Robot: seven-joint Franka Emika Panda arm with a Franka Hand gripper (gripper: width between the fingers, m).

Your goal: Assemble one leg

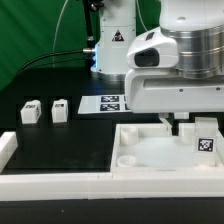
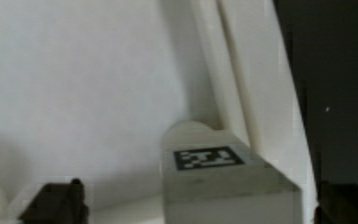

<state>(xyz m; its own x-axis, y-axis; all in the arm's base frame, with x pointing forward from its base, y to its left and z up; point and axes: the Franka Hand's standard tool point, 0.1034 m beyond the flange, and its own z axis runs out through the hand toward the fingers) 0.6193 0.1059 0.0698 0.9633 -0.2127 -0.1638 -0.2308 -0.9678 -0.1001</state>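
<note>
Jaws first: they stood wide open. In the exterior view the gripper hung low over the big white tray, and the robot's fat white body hid most of it. In the wrist view we saw only one dark fingertip at one edge and a dark strip at the other edge. Between them stood a leg, a small white post with a black-and-white tag on its face. We could not see whether the fingers touched it.

That leg stood upright inside the tray, close against the tray's raised wall. In the exterior view we saw it at the tray's near corner on the exterior view's right, its tag facing the camera.

Two more legs sat side by side on the black bench, well apart from the tray, on the exterior view's left. To the right of them lay the marker board, flat on the bench.

A long white bar ran along the front, and the picture edge cut it off. The wrist view was blurry, so we could not read the tag's pattern well.
</note>
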